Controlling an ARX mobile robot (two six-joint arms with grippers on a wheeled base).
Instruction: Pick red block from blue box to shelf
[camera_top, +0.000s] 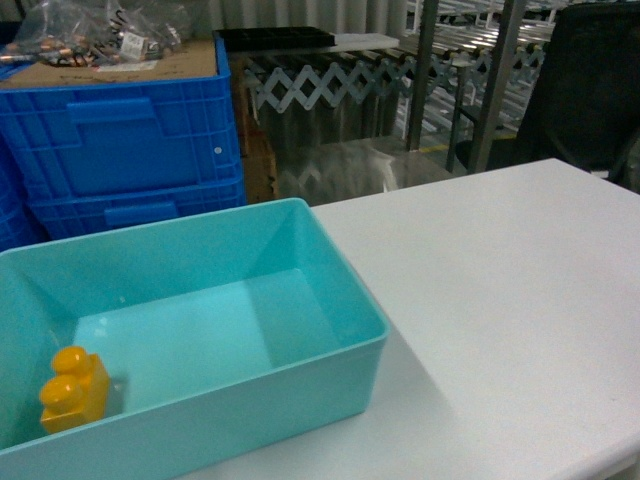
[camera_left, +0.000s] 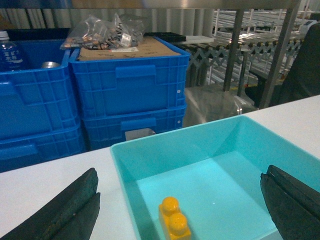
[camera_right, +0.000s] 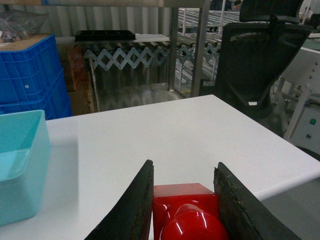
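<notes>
Gripping the red block (camera_right: 185, 212) between its two dark pads, the right tool (camera_right: 184, 210) held it above the white worktop (camera_right: 165, 135), right of the blue box (camera_right: 20, 165) and already out of it. Block looked light, rigid, glossy plastic; likely slippery, so the flat side walls were the place to pinch, stud left free. Box was smooth turquoise with a rolled rim, holding only a yellow two-stud brick (camera_top: 72, 390). Left tool (camera_left: 180, 210) stood spread wide and empty over the box. Steel shelf posts (camera_right: 201, 45) stood far behind, beside ribbed blue crates (camera_left: 127, 85).
</notes>
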